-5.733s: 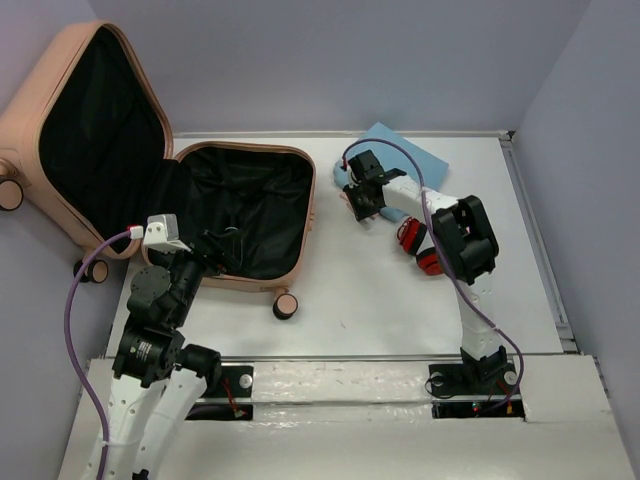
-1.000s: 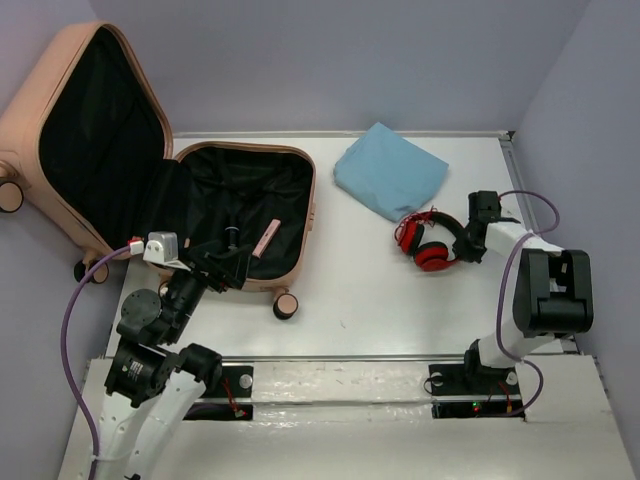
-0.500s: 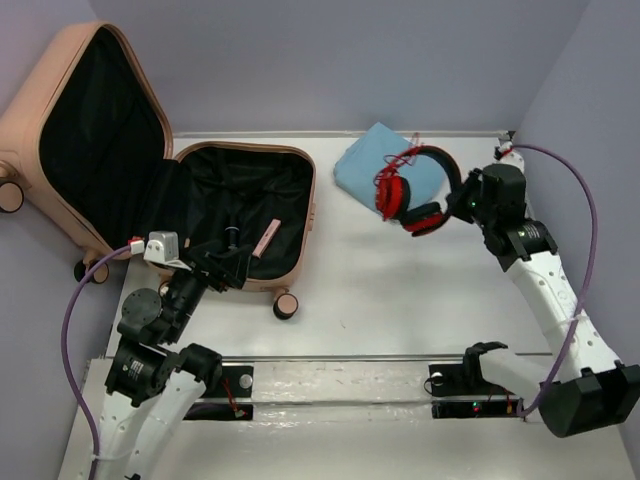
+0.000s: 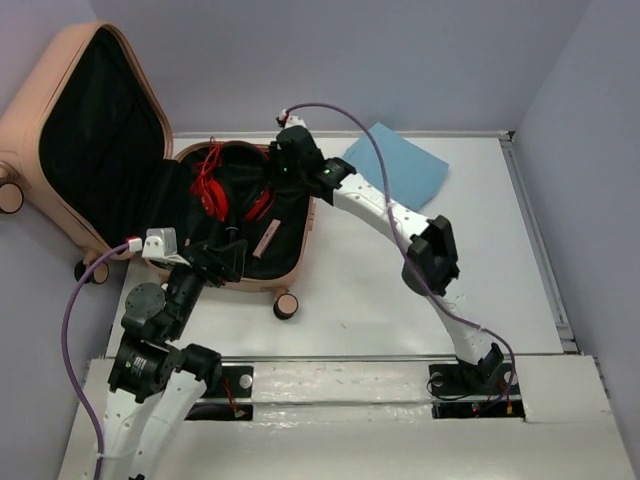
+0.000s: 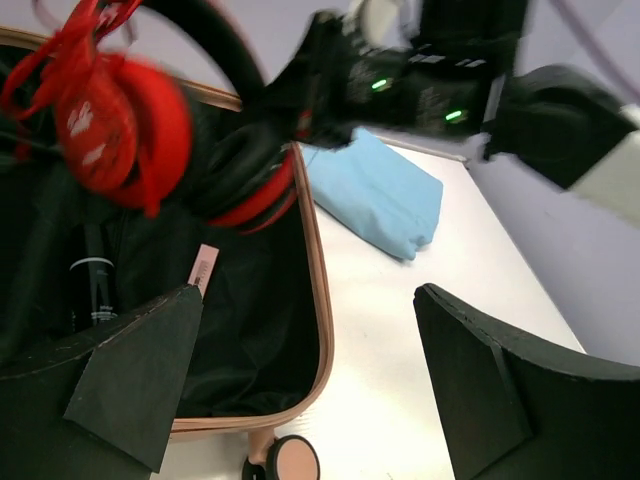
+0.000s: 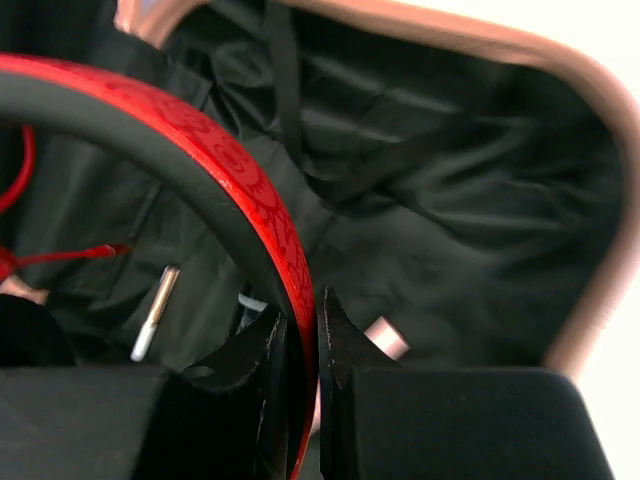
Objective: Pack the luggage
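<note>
Headphones (image 4: 210,186) now over luggage (image 4: 24,118), in R gripper (image 6: 302,338).

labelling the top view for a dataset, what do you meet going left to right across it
luggage lid → red headphones → blue cloth

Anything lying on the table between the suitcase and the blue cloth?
No: the table between suitcase and blue cloth is bare in the left wrist view; only the right arm crosses above it.

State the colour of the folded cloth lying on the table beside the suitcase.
Plain light blue. The folded cloth shows best in the top external view.
</note>
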Available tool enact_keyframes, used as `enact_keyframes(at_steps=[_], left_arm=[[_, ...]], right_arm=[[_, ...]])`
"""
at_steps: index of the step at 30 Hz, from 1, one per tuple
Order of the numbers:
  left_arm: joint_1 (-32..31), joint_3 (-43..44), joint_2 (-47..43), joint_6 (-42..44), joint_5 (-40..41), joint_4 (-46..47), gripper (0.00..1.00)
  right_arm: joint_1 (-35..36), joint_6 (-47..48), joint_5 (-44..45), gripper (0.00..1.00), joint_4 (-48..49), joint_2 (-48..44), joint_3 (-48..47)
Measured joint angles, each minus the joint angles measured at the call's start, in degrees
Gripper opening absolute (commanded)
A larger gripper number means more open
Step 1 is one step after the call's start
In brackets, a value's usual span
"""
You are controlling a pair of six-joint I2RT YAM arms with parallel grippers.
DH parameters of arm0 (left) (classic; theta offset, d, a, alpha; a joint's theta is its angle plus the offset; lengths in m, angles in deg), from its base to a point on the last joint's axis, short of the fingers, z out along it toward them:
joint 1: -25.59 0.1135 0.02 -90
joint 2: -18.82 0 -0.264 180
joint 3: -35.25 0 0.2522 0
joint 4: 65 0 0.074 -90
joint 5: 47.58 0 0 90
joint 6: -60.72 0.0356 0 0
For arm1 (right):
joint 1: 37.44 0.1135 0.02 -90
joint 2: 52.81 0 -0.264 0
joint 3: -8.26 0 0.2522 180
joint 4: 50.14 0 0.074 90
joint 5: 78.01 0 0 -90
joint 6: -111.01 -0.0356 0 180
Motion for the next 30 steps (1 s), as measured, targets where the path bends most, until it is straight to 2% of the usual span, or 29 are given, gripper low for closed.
enact_keyframes(at_steps=[1,2,4,6,10,12,15,17,20,23,27,28,29,30], left_arm=[[0.04,0.0,-0.28,0.0,0.52,-0.15,0.99],[0.15,0.0,-0.68,0.0,1.05,-0.24,0.99],[0.26,0.0,-1.01,0.0,1.64,-0.17,0.99],[0.26,0.0,-0.92,0.0,1.77,-0.2,0.99],[0.26,0.0,-0.87,0.0,1.75,-0.2,0.99],[0.26,0.0,-0.85,0.0,1.73,-0.2,0.99],[0.26,0.0,-0.76,0.0,1.51,-0.17,0.99],[0.26,0.0,-0.63,0.0,1.22,-0.02,0.99],[0.26,0.0,-0.33,0.0,1.07,0.28,0.99],[0.26,0.0,0.35,0.0,0.26,0.33,0.99],[0.26,0.0,1.6,0.0,-0.57,0.44,0.99],[0.26,0.0,1.84,0.0,-0.68,0.44,0.99],[0.26,0.0,2.1,0.0,-0.81,0.44,0.99],[0.26,0.0,2.32,0.0,-0.96,0.5,0.99]], right_arm=[[0.48,0.09,-0.24,0.28,-0.5,3.45,-3.19],[1.09,0.26,-0.72,0.57,-1.03,7.52,-6.25],[1.57,0.22,-1.84,0.78,-3.04,10.84,-7.69],[1.64,1.14,-2.97,0.8,-4.85,11.74,-7.58],[1.07,3.37,-2.8,0.74,-5.16,7.15,-1.84],[0.26,4.2,-2.25,0.71,-3.23,1.05,6.1],[-3.98,4.24,-0.28,0.67,-0.31,-13.46,24.15],[-9.33,3.72,1.66,0.76,0.48,-21.49,32.94],[-19.17,1.84,5.11,0.87,3.78,-28.13,42.56],[-29.42,0.17,8.17,0.87,4.92,-27.93,48.87],[-33.0,-0.44,7.91,0.81,4.24,-22.21,50.47],[-32.76,-0.57,7.5,0.77,4.35,-20.06,50.34],[-32.48,-0.74,6.78,0.65,4.48,-18.6,50.18],[-32.0,-0.83,5.88,0.58,4.92,-16.87,50.1]])
